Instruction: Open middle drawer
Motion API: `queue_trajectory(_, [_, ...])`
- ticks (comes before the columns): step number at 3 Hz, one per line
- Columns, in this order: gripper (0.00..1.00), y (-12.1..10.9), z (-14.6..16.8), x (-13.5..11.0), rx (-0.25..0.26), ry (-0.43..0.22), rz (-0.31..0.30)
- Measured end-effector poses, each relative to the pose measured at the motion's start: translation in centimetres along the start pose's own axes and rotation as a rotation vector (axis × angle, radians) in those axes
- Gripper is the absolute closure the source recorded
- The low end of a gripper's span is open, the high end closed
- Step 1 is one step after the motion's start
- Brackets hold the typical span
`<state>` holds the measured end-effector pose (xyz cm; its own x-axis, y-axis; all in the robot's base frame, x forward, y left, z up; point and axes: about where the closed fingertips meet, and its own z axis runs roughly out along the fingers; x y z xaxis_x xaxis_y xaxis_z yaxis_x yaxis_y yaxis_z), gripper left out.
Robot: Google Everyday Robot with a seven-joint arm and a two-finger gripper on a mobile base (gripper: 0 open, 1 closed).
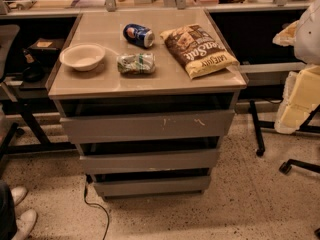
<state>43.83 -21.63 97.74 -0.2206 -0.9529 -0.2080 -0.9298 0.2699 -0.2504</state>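
A grey cabinet (150,84) with three handle-less drawers stands in the middle of the camera view. The middle drawer (150,160) is a wide plain grey front with a small pale chip on its lower edge. It looks shut, with a dark gap above it. Above it is the taller front with white scratch marks (147,126). Below it is the shorter unmarked front (152,186). My right gripper is in view. A white rounded shape (311,31) at the right edge may be part of my arm.
On the cabinet top lie a white bowl (82,57), a blue can (138,35) on its side, a crumpled green packet (136,63) and a brown chip bag (199,49). A black cable (95,209) runs over the floor. Chair legs (259,134) stand right; white shoes (17,209) are bottom left.
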Motion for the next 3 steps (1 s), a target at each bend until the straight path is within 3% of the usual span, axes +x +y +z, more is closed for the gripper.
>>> queue_trajectory(2, [0.0,0.6,1.0,-0.1,-0.006,-0.009,-0.005])
queue_trajectory(3, [0.0,2.2,5.4,-0.7,-0.055,-0.052,-0.011])
